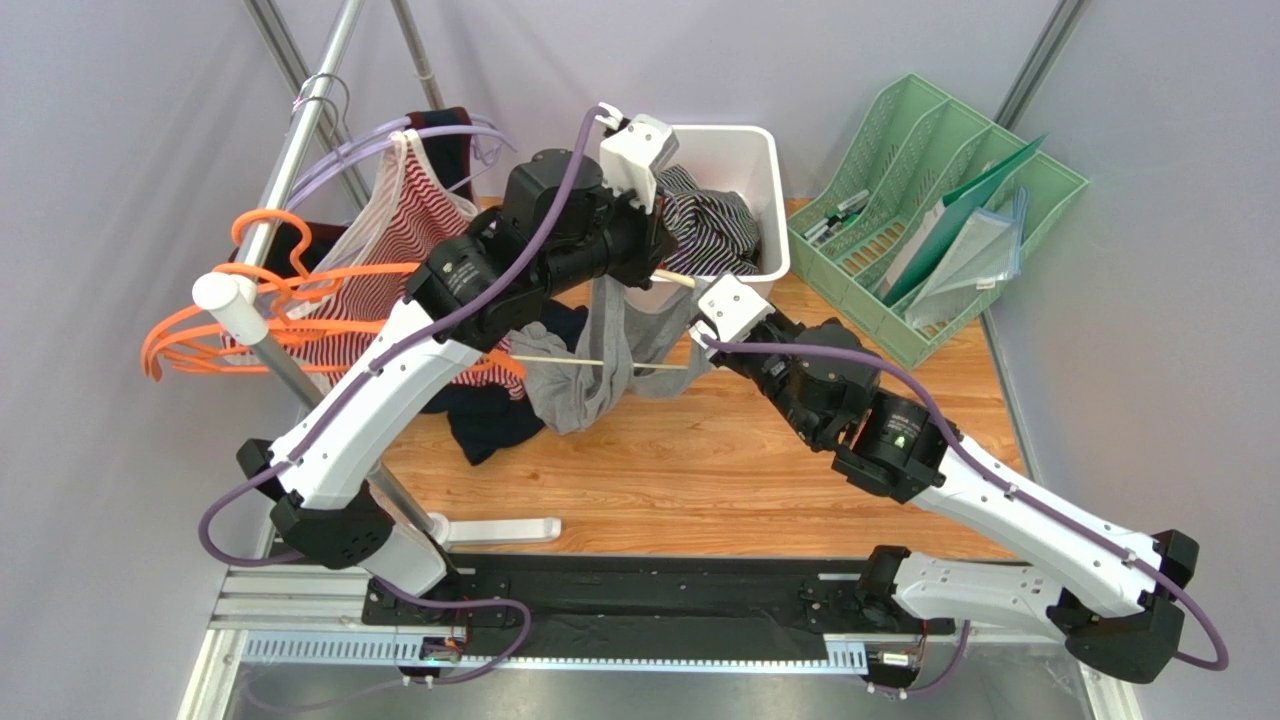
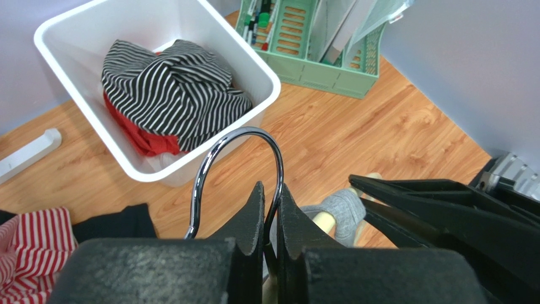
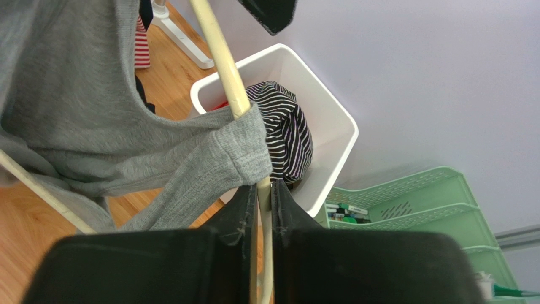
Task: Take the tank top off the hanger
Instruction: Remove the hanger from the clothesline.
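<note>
We judged the step in hand to be slipping a strap off the hanger's arm, with the garment not yet free. Our left end effector [image 2: 271, 193] was clamped on the metal hook [image 2: 212, 155], holding the hanger [image 3: 223, 66] up off the surface [image 2: 355, 133]. Our right end effector [image 3: 264, 190] had its fingers drawn together on the hanger's wooden arm. It sat right against the grey tank top [image 3: 95, 120], whose strap [image 3: 237, 149] wrapped the arm just above the fingertips. The rest of the garment hung down and away to that end effector's left.

The next move, as we read it, called for catching that strap and drawing it along the arm past its tip, with the left holding the hook steady.

Room was tight. The white bin [image 2: 269, 85] stood just beyond both end effectors, which sat close to each other. The rack pole [image 1: 293, 372] and its hanging clothes [image 1: 394, 225] lay behind the left one. Open surface lay beneath them and back toward the arm bases.
</note>
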Controlling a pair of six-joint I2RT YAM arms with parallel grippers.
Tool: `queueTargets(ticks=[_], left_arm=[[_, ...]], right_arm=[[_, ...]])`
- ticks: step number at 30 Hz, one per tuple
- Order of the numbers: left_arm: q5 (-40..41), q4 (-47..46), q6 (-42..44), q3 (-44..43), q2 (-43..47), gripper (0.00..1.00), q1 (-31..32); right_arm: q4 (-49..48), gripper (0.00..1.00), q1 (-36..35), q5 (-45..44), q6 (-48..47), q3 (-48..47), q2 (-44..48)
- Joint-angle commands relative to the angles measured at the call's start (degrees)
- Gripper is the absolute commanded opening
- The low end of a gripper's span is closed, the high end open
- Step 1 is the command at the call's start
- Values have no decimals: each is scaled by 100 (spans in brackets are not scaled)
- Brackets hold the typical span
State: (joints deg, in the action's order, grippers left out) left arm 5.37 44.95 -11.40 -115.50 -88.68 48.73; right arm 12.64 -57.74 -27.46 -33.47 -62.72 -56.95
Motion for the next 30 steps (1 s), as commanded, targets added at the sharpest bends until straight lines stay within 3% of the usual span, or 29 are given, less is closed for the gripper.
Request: queueTargets(ticks=[1, 5, 8, 12, 13, 16, 20, 30], left_arm=[[18, -732, 33, 333, 614, 0, -39], [-53, -1374, 6, 818, 1002, 0, -39], [-27, -1681, 15, 1038, 1195, 0, -48], [-79, -1735, -11, 1144, 1318, 0, -39], [-97, -1744, -20, 1179, 1345, 0, -39], [-150, -1788, -73, 1284, 1424, 0, -39], [-176, -1884, -152, 1425, 1556, 0, -48], [-361, -1893, -293, 1619, 1863, 0, -48]], right_arm=[[-500, 19, -27, -751, 964, -144, 175], [358, 34, -27, -1191, 1939, -476, 96], [1228, 39, -19, -1183, 2844, -776, 149], [1759, 48, -36, -763, 3601, -891, 569], [1785, 56, -36, -604, 3715, -900, 658], [1663, 64, -27, 178, 4146, -970, 808], [1303, 68, -27, 988, 4533, -1049, 554], [1100, 69, -27, 760, 4736, -1498, -466]])
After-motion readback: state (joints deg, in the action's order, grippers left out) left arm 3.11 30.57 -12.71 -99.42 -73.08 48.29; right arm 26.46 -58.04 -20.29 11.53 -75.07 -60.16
